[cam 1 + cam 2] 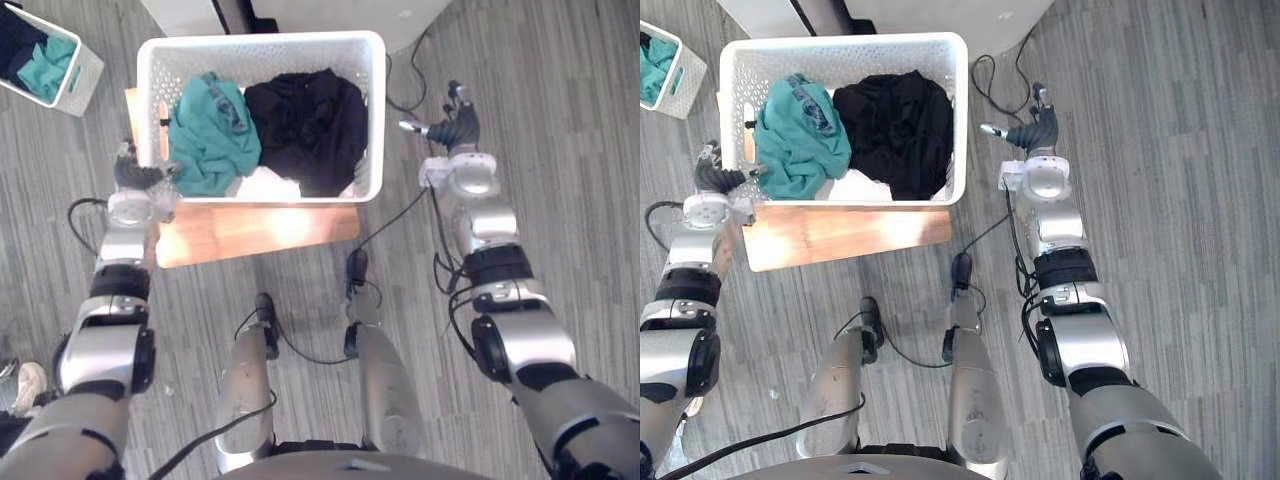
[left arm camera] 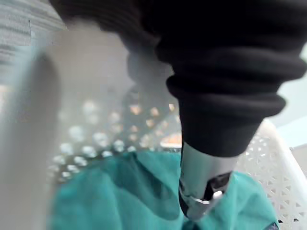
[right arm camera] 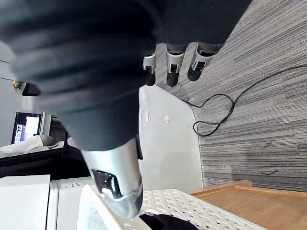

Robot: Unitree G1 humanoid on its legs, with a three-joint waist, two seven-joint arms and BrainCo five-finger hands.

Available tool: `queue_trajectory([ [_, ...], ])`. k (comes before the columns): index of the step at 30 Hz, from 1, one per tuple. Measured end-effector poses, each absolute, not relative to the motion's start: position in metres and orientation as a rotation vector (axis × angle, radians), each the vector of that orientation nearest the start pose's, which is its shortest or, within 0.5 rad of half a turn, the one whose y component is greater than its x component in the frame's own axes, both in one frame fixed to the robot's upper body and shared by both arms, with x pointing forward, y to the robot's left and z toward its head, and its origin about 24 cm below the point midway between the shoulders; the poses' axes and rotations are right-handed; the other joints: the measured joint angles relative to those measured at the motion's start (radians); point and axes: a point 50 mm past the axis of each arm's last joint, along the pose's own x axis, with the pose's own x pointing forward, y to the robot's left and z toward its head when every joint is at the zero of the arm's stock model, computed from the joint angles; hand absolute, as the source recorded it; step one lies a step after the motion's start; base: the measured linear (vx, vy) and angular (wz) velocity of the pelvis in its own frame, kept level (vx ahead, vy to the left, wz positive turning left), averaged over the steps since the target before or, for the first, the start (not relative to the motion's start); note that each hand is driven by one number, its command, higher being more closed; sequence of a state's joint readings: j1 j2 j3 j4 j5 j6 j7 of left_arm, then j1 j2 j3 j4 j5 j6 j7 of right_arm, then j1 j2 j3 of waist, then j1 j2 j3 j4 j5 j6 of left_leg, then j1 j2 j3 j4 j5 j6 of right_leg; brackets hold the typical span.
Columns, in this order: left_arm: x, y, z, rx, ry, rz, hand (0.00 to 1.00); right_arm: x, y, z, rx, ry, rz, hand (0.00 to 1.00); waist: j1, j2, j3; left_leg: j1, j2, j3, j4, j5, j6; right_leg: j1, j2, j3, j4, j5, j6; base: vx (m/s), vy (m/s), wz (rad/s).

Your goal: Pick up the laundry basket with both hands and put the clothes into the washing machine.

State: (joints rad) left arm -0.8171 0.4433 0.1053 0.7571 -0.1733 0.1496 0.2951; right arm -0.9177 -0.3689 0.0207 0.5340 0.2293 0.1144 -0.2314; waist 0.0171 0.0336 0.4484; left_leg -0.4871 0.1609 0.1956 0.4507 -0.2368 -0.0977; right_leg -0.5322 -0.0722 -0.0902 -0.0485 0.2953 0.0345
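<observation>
Pickup step, I judge: left hand (image 1: 138,178) is at the 9 o'clock wall of the laundry basket (image 1: 262,45) (its grip I cannot tell); right hand (image 1: 455,125) hangs slack and empty, apart at 3 o'clock, and must close in. The white perforated basket sits on a wooden worktop (image 1: 250,232), teal garment (image 1: 210,135) beside black garment (image 1: 305,125) inside
</observation>
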Motion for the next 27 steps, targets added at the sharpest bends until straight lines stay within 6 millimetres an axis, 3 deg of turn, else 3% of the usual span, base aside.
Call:
queue_trajectory([
  [7, 0.384, 0.259, 0.156, 0.136, -0.006, 0.493, 0.00, 0.391, -0.160, 0.225, -0.126, -0.320, -0.132, 0.00, 0.013, 0.000, 0.000, 0.009, 0.002, 0.035, -0.026, 0.004, -0.006, -0.019, 0.004, 0.025, -0.003, 0.001, 0.000, 0.00, -0.005, -0.10],
  [11, 0.383, 0.234, 0.155, 0.201, -0.050, 0.414, 0.00, 0.384, -0.134, 0.204, -0.188, -0.300, -0.056, 0.00, 0.016, 0.000, 0.000, 0.032, -0.016, 0.028, -0.078, 0.033, -0.011, -0.016, -0.009, 0.023, -0.003, 0.001, 0.000, 0.00, -0.015, 0.09],
  [14, 0.372, 0.232, 0.132, 0.218, -0.022, 0.390, 0.00, 0.375, -0.134, 0.176, -0.198, -0.246, -0.035, 0.00, 0.011, 0.000, -0.001, 0.068, -0.023, 0.028, -0.106, 0.038, -0.012, 0.013, -0.011, 0.025, -0.010, 0.000, 0.000, 0.00, 0.000, 0.00],
  [20, 0.342, 0.238, 0.092, 0.216, 0.038, 0.371, 0.00, 0.362, -0.131, 0.141, -0.182, -0.180, 0.022, 0.00, 0.012, 0.001, -0.001, 0.089, -0.027, 0.015, -0.107, 0.039, -0.013, 0.047, -0.007, 0.024, -0.027, 0.001, 0.001, 0.00, 0.000, 0.00],
  [27, 0.317, 0.244, 0.064, 0.173, 0.084, 0.390, 0.00, 0.355, -0.125, 0.131, -0.188, -0.170, 0.071, 0.00, 0.022, 0.002, -0.002, 0.090, -0.031, -0.005, -0.104, 0.040, -0.014, 0.057, -0.007, 0.016, -0.031, 0.002, 0.002, -0.02, 0.011, 0.05],
])
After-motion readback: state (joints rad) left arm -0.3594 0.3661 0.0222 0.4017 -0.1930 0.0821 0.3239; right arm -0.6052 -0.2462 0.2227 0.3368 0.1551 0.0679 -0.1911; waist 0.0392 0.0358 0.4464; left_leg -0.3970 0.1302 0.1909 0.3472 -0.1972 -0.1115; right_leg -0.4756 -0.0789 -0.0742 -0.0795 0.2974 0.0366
